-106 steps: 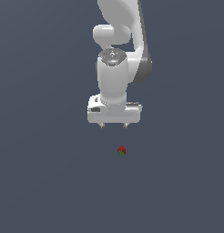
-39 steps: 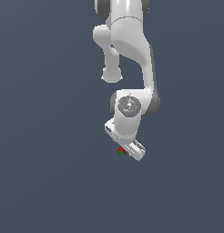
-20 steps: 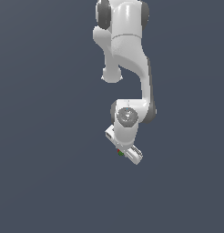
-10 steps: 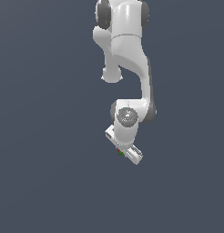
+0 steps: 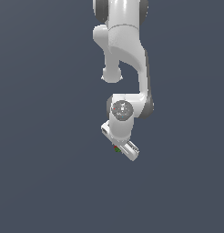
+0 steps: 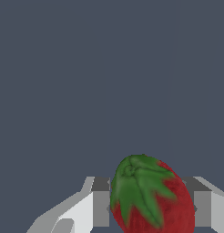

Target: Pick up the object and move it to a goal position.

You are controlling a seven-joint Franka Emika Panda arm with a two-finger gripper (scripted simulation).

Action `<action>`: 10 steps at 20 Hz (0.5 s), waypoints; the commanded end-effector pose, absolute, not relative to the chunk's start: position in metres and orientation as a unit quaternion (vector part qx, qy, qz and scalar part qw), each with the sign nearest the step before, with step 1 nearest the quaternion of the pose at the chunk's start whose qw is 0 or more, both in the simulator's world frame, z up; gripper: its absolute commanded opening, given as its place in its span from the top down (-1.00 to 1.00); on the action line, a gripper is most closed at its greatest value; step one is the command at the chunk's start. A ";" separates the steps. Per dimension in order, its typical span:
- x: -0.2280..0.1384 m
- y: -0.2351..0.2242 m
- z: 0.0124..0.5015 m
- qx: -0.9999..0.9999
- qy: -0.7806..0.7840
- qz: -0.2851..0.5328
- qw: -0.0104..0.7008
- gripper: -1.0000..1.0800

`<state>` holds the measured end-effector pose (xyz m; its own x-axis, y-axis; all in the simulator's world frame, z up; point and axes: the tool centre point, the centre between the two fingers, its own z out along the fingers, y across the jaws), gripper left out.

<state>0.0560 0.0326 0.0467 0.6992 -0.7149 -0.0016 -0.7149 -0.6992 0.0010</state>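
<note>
The berry looks light, small and rounded, so it could roll or squirt out of a pinch; the red flanks below the green cap are the place to hold it, squarely across the widest part. It is glossy red with a green leafy cap. It sits between the fingers of the end effector, just above the tabletop; the fingers seem to press its sides, though contact is hard to confirm
</note>
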 end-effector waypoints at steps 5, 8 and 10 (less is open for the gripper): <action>0.044 0.002 0.089 0.922 -0.388 0.000 0.000 1.00; 0.035 -0.018 0.117 0.922 -0.388 -0.001 -0.001 1.00; 0.029 -0.032 0.137 0.921 -0.388 -0.001 -0.001 1.00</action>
